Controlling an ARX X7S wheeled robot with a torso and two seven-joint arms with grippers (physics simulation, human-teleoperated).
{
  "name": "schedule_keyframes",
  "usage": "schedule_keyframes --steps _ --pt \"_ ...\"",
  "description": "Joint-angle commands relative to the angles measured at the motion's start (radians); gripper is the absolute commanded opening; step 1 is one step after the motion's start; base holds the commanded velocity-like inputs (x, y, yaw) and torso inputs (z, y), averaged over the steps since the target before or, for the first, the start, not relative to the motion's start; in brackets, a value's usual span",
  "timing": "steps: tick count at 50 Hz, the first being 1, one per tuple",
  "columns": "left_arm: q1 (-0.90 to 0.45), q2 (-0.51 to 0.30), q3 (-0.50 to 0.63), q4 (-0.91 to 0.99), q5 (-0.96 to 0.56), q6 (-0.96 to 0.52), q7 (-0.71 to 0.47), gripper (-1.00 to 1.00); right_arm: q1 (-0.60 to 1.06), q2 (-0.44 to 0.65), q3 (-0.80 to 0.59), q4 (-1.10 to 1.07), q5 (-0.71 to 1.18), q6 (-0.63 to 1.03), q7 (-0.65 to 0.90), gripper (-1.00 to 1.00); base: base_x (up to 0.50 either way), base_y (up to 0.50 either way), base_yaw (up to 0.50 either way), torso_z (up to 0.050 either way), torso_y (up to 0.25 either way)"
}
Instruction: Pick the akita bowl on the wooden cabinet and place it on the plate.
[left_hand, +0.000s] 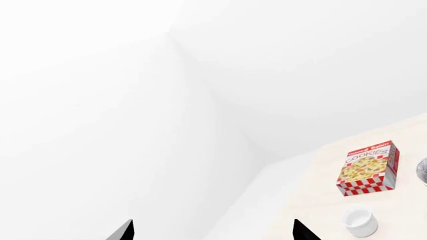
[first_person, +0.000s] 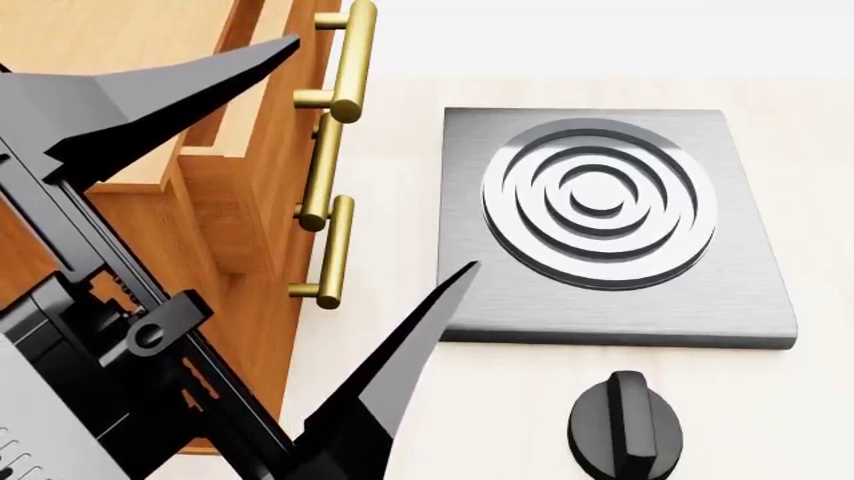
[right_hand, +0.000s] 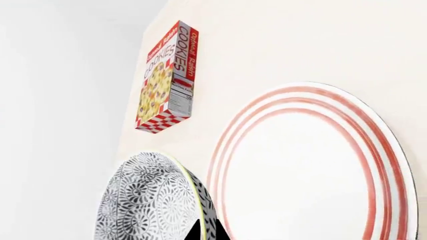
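In the right wrist view my right gripper (right_hand: 207, 231) is shut on the rim of the akita bowl (right_hand: 150, 200), with one black fingertip on each side of the wall. The bowl is white with a dense blue-grey floral pattern. It sits right beside the plate (right_hand: 300, 170), a wide white plate with thin red rings, and overlaps its edge. I cannot tell whether they touch. My left gripper (left_hand: 213, 232) is open and holds nothing. In the head view the left gripper (first_person: 378, 158) spreads wide in front of the wooden cabinet (first_person: 247, 210).
A red cookies box (right_hand: 167, 75) lies on the pale counter beyond the bowl, and the cookies box (left_hand: 369, 167) shows again near a small white cup (left_hand: 359, 221). Beside the cabinet's brass handles (first_person: 350, 60) are a grey stove burner (first_person: 601, 210) and a black knob (first_person: 625, 425).
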Motion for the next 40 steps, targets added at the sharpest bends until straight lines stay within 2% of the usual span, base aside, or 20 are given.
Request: schedule_keyframes --steps 1,40 --pt "0.007 0.019 -0.025 -0.002 0.005 0.003 0.032 1.00 0.004 -0.025 0.025 0.030 -0.036 0.020 -0.047 -1.00 0.00 0.00 0.00 0.000 0.000" --pt "0.032 0.021 -0.022 -0.010 0.028 0.007 0.040 1.00 0.021 -0.062 -0.002 0.112 -0.037 0.056 -0.071 -1.00 0.00 0.00 0.00 0.000 0.000"
